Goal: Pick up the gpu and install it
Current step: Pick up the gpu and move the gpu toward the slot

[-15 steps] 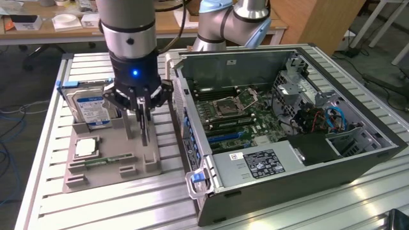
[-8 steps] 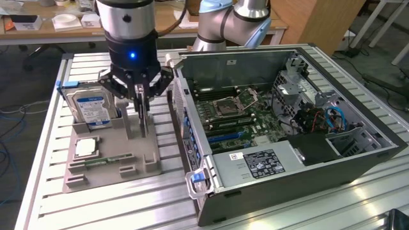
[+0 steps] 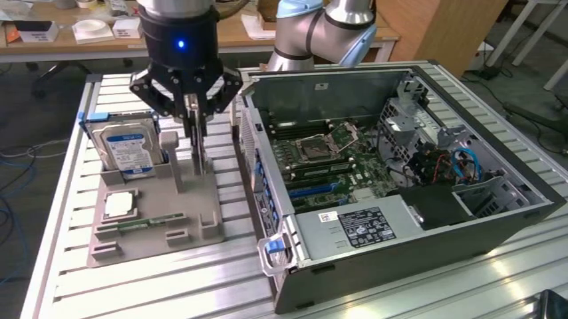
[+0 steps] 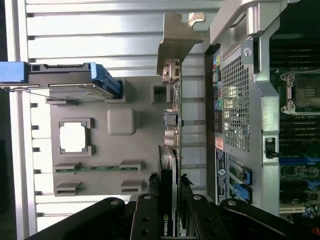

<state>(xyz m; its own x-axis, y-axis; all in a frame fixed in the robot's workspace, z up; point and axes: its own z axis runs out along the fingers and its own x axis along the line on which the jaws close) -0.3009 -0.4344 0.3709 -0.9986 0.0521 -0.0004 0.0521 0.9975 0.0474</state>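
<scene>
Exterior view looks down from afar, wrist view closely; both share the tray (image 3: 151, 199).

Our wrist (image 3: 180, 30) points straight down and our gripper (image 3: 195, 133) hangs vertical beneath it. Its black fingers (image 4: 145, 217) stand close together, and we seem to pinch the gpu (image 4: 169, 120) edge-on between them.

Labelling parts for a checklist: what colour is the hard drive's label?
The label is blue and white, seen best in the exterior view.
</scene>
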